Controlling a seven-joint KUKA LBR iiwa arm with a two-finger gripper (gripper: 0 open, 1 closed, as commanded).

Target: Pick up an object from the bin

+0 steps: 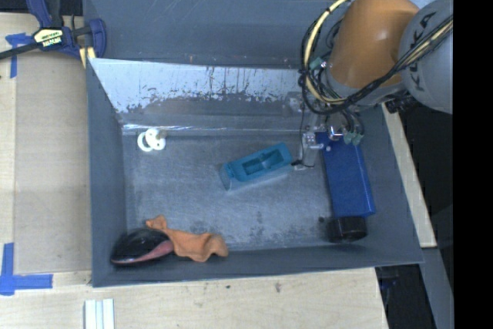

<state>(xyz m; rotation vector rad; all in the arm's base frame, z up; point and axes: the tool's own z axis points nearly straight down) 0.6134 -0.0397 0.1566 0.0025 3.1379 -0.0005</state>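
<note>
Teal plastic tray [258, 166] — judged light, stiff, slick — is best pinched across its right rim; whether anything is clasped cannot be told.

This was a robotics lab: a cable-wrapped industrial arm [433, 42] with an orange cover [371, 33] hung over a scuffed grey metal bin [192, 27].

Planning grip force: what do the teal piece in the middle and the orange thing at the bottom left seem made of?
Teal piece: likely hard plastic, smooth and slightly glossy, with moulded straight-edged recesses. Orange thing: apparently soft cloth, matte, lying crumpled in folds.
</note>
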